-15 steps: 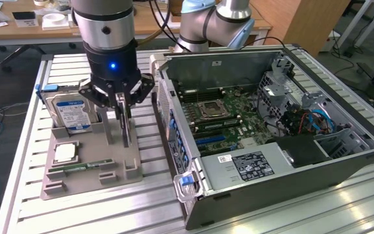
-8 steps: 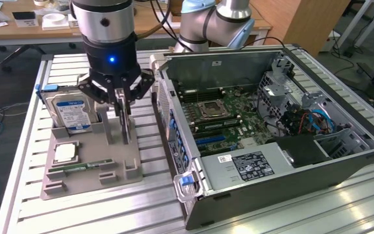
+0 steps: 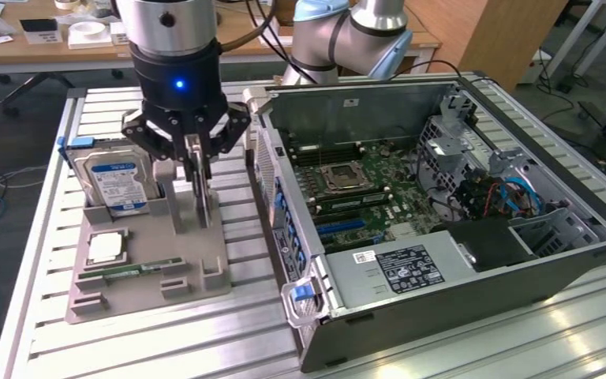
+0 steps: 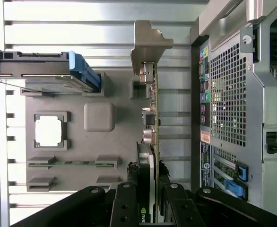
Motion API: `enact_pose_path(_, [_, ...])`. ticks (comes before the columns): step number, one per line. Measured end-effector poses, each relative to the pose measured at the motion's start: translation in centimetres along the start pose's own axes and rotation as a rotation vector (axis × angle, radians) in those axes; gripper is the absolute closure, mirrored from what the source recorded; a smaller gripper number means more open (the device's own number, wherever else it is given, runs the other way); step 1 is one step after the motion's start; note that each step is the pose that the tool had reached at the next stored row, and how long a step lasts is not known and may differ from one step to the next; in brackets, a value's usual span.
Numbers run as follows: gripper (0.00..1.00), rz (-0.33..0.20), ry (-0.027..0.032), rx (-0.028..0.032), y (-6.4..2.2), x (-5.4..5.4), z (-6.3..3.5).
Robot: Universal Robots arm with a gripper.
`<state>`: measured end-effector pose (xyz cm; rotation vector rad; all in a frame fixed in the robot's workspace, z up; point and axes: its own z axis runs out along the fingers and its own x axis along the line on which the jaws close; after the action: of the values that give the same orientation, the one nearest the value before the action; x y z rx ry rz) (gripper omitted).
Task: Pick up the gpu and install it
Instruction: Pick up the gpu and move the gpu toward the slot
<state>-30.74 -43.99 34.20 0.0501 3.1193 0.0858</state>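
Note:
The gpu (image 3: 204, 207) hangs on edge above the grey holder tray (image 3: 155, 276), to the exterior view's left of the open computer case (image 3: 555, 260). My gripper (image 3: 199, 170) has come straight down over the card, with a black finger on each flat side, shut on its upper edge. In the wrist view the gpu (image 4: 151, 101) runs away from the fingers (image 4: 129, 189), its silver bracket (image 4: 148, 40) at the far end and its black cooler face between the jaws. The card's lower edge is clear of the holder.
A silver hard drive (image 3: 114, 180) with a blue-white label stands in the tray beside the gpu. A processor chip (image 3: 106, 246) lies flat and a green memory stick (image 3: 140, 271) stands on edge nearer the front. The motherboard (image 3: 366, 189) lies exposed inside the case, whose rear panel (image 4: 228, 94) is close beside the card.

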Motion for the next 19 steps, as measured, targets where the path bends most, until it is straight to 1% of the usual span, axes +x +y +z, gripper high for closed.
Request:
enact_pose_path(4, [0.73,0.000,0.0000,-0.0001,0.04,0.0,-0.70])
enact_pose_path(7, [0.73,0.000,0.0000,0.0000,0.05,0.0,-1.03])
enact_pose_path(19, [0.73,0.000,0.0001,0.0001,0.07,0.0,-1.27])
